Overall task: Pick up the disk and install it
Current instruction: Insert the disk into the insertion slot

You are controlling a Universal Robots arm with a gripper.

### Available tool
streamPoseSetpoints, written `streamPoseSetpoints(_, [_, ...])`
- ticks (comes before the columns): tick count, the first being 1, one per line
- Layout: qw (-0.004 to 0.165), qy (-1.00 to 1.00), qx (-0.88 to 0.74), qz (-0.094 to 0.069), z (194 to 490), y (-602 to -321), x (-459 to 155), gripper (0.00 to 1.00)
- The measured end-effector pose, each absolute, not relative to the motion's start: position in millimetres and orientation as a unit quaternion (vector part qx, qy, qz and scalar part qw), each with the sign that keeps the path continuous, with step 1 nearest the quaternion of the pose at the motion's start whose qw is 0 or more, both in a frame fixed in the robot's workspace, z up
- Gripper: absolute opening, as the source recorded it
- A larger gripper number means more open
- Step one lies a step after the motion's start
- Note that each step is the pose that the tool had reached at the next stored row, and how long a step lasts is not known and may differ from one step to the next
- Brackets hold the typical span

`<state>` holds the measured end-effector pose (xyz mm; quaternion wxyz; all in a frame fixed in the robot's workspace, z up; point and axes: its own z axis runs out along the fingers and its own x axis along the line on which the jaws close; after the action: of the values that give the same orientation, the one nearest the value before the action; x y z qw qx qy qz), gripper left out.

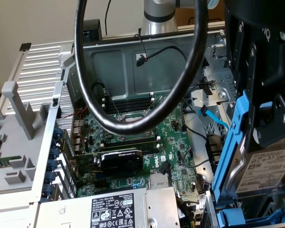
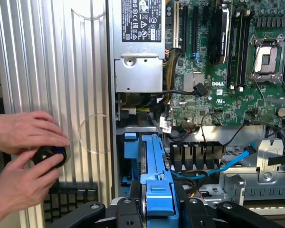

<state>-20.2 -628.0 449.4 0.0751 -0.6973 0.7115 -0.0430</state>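
Note:
My gripper (image 1: 266,128) is at the exterior view's right, shut on the disk (image 1: 268,171). The disk is a silver drive with a white label in a bright blue carrier. It hangs tilted, edge down, over the drive bay (image 1: 242,219) at the open computer case's corner. In the wrist view the blue carrier of the disk (image 2: 156,161) runs away from my gripper (image 2: 157,209), a black finger on each side of it. The carrier's far end sits just above another blue rail in the bay (image 2: 129,148).
The case lies open with the green motherboard (image 1: 133,142), a black card (image 1: 121,161) and the grey power supply (image 1: 118,209). A thick black cable loop (image 1: 133,128) hangs in front. A blue data cable (image 1: 213,118) runs beside the bay. A person's hands (image 2: 23,137) hold a black round part (image 2: 50,156).

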Motion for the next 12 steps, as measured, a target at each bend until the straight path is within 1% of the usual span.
streamPoseSetpoints(12, [0.075,0.712,-0.697,-0.043,447.4,-626.6,-20.3,0.37])
